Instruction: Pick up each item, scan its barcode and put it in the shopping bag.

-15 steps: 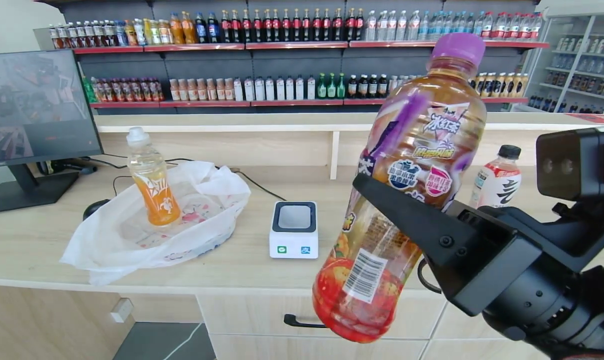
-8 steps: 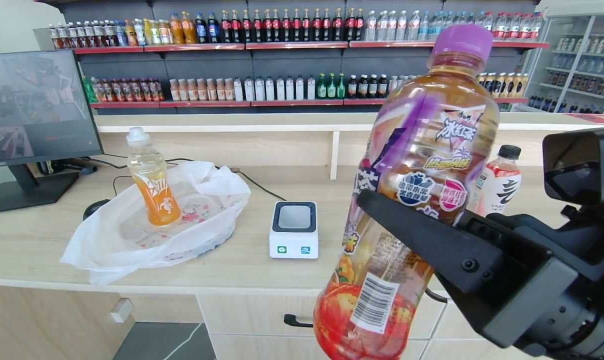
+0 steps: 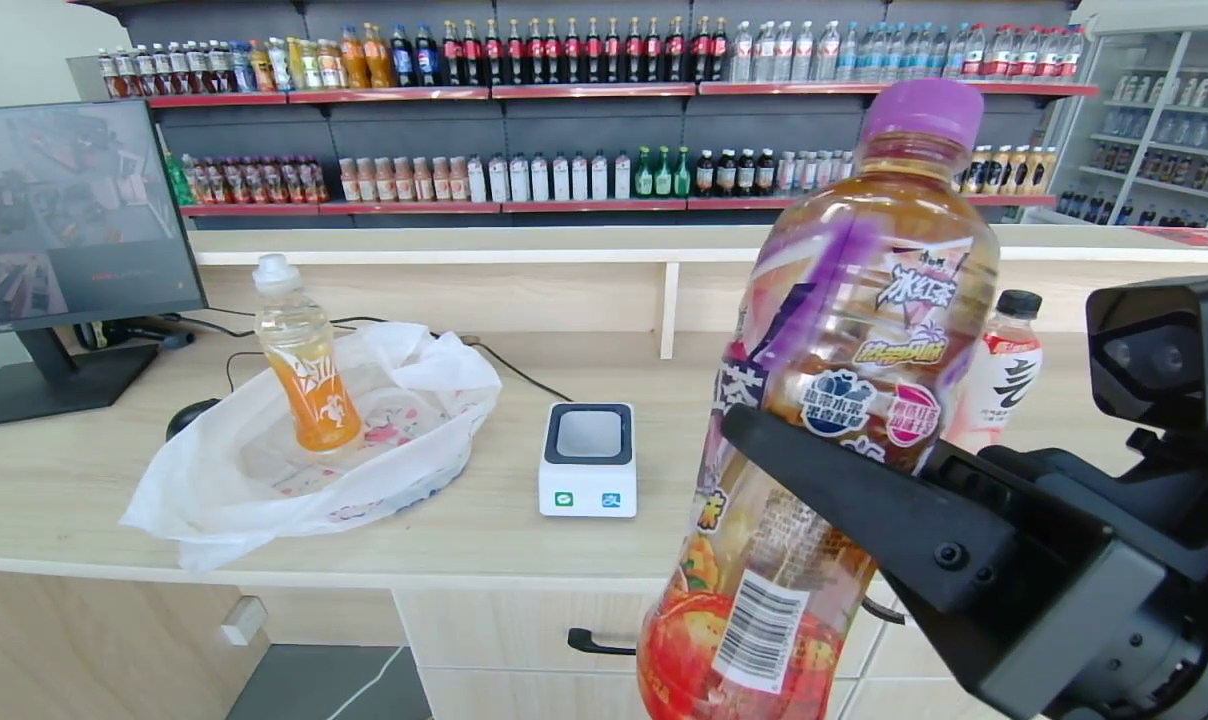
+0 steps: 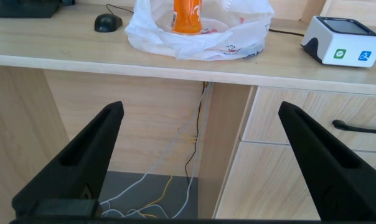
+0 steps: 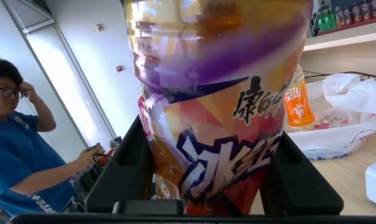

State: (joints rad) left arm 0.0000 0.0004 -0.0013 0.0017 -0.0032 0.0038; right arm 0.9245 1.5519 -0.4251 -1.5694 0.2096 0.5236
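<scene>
So, the right gripper (image 5: 210, 180) is clamped on the purple-capped tea bottle (image 3: 864, 330), one finger on each side of its mid-body. It holds the bottle up in the air, a bit tilted, out past the counter's (image 3: 64, 480) front edge toward the right end. The barcode (image 3: 761, 632) sits low on the label and faces back at the robot, not at the scanner (image 3: 588, 459). The scanner sits near the middle of the front edge with its window pointing up.

My take for this step: carry the bottle left over the scanner, then roll the wrist so the barcode patch looks down into the window. Hold it just above the window and steady for a beat. The grip is mid-body, so the fingers shouldn't block the code, which is nice. Don't clip the scanner with the bottle's base while tilting.

After that comes the shopping bag (image 3: 214, 490) at the left part of the counter. An orange bottle (image 3: 304, 360) is already standing in it, so aim beside that one. The left gripper (image 4: 200, 112) hangs with jaws apart below the front edge. A black-capped bottle (image 3: 1009, 360) waits near the right end.
</scene>
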